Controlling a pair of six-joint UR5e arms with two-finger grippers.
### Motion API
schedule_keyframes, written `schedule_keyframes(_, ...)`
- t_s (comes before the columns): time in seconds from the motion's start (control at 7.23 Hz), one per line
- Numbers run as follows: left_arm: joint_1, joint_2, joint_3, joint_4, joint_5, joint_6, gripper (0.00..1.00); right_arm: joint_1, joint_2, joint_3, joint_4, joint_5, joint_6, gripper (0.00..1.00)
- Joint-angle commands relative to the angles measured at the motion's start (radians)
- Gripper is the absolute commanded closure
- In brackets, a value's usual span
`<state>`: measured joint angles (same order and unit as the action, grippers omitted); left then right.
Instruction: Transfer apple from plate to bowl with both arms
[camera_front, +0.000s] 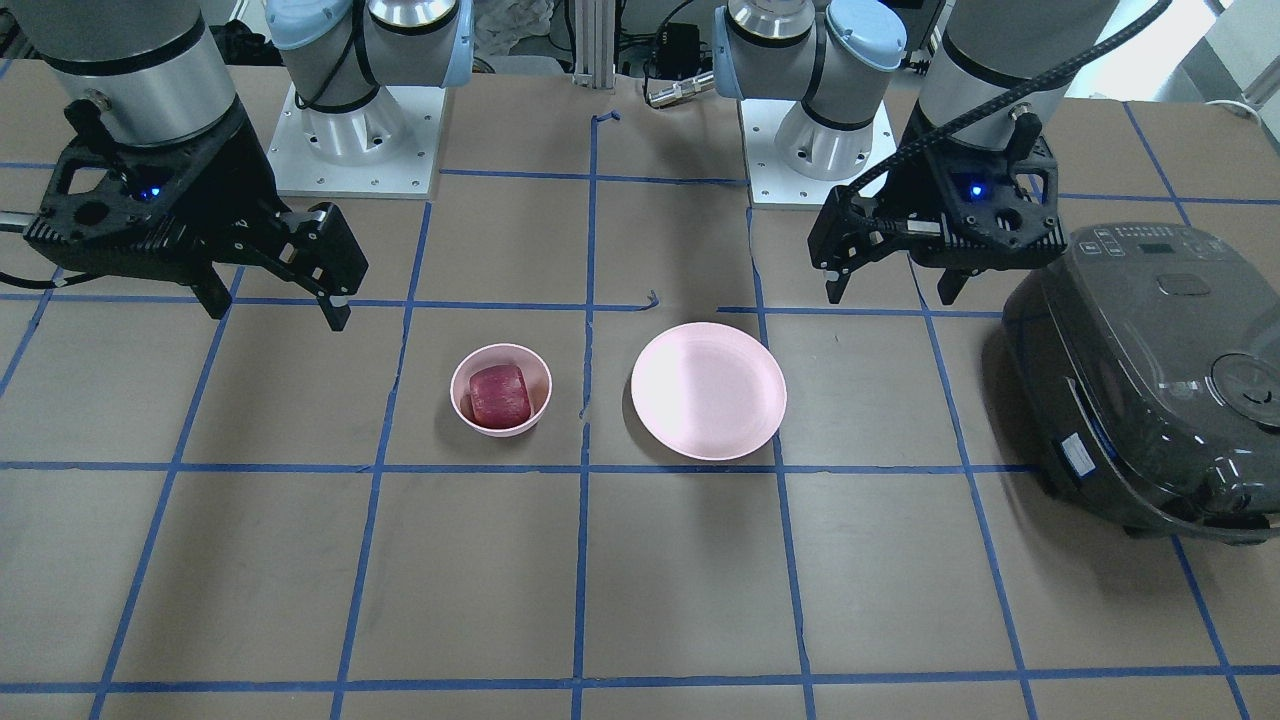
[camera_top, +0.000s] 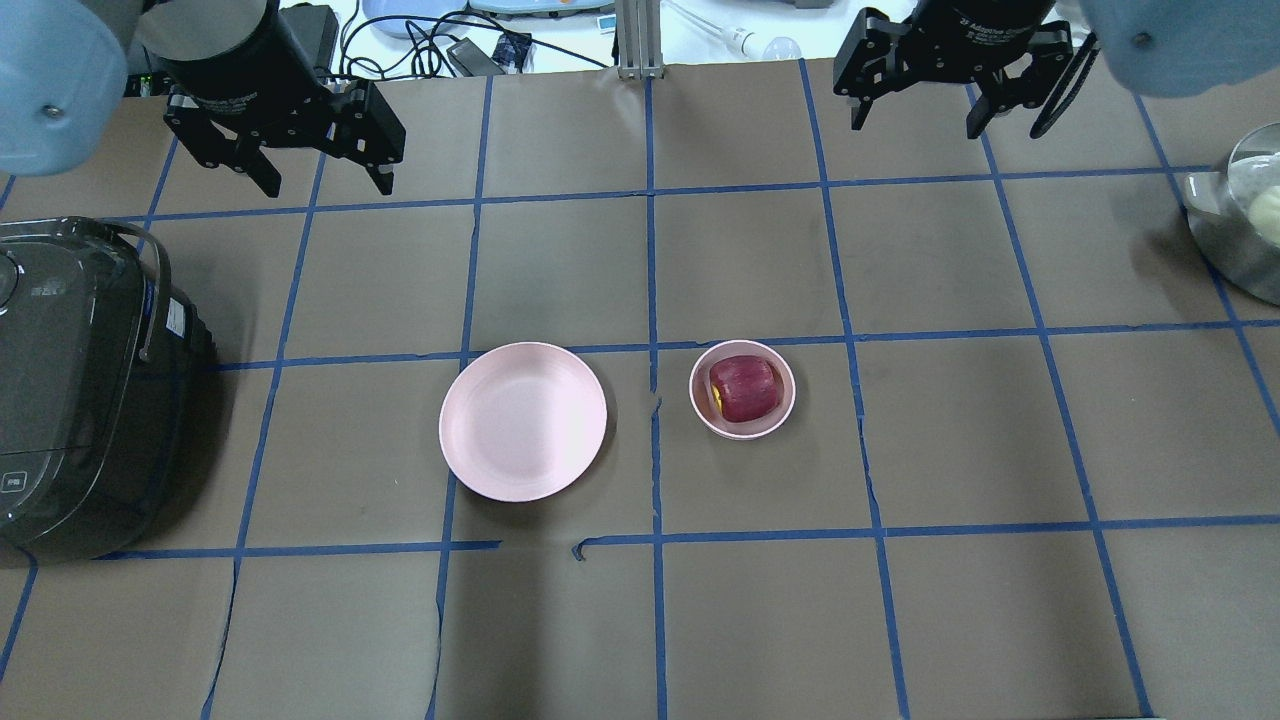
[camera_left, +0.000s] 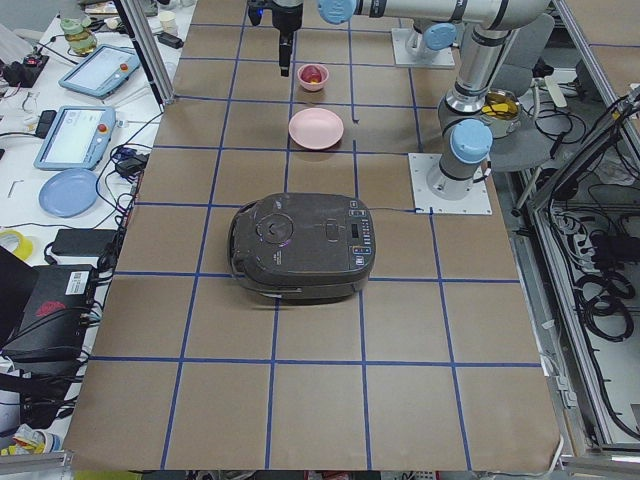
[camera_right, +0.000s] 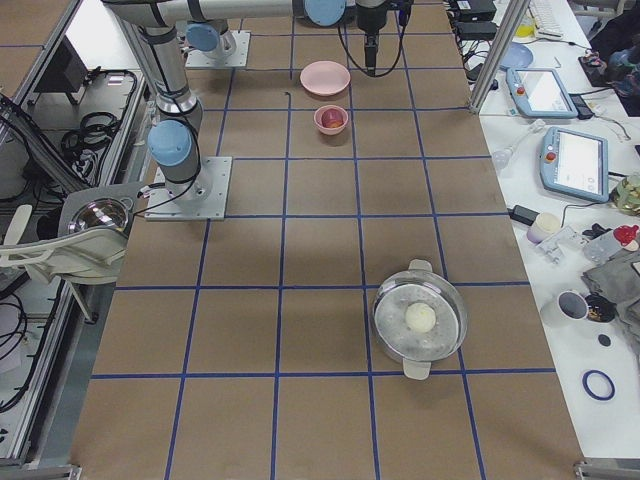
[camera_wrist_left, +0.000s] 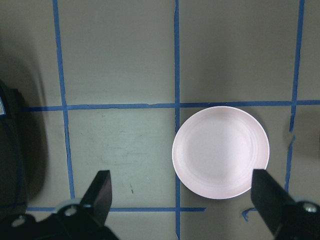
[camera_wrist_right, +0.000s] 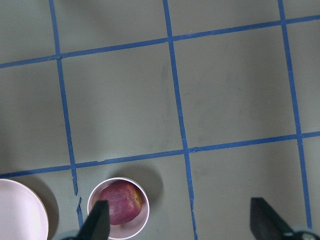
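Rice cooker (camera_top: 80, 380) sits far out at nine o'clock. Left gripper (camera_top: 325, 185) and right gripper (camera_top: 915, 125) hang with fingers spread wide, holding nothing (well apart from both dishes). Plate (camera_top: 523, 421) centre-table, bowl (camera_top: 741, 429) at its three o'clock, and the apple (camera_top: 745, 388) sits inside the bowl.

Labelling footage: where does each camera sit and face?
Front-facing: across the table, facing the bases; left gripper at right.
Overhead: behind the arms, looking down; right gripper at right.
Exterior left: table's end by the rice cooker; arms far.
Exterior right: opposite end, by the pot; likewise.
Left wrist: down on the plate; fingertips show.
Right wrist: likewise, apple in the bowl.
Both wrists share the plate.
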<state>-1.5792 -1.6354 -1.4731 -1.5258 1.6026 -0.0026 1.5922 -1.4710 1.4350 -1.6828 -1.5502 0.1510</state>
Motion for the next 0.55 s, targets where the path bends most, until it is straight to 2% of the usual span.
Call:
schedule_keyframes(0.0,-0.001,-0.006,-0.003,0.001,-0.029,-0.002,0.0,0.0,0.0,0.001,0.0,-0.001,-0.002,0.0)
schedule_keyframes(0.42,0.007,0.002,-0.009,0.001,-0.029,0.001,0.0,0.0,0.0,-0.001,0.0,-0.002,-0.002,0.0)
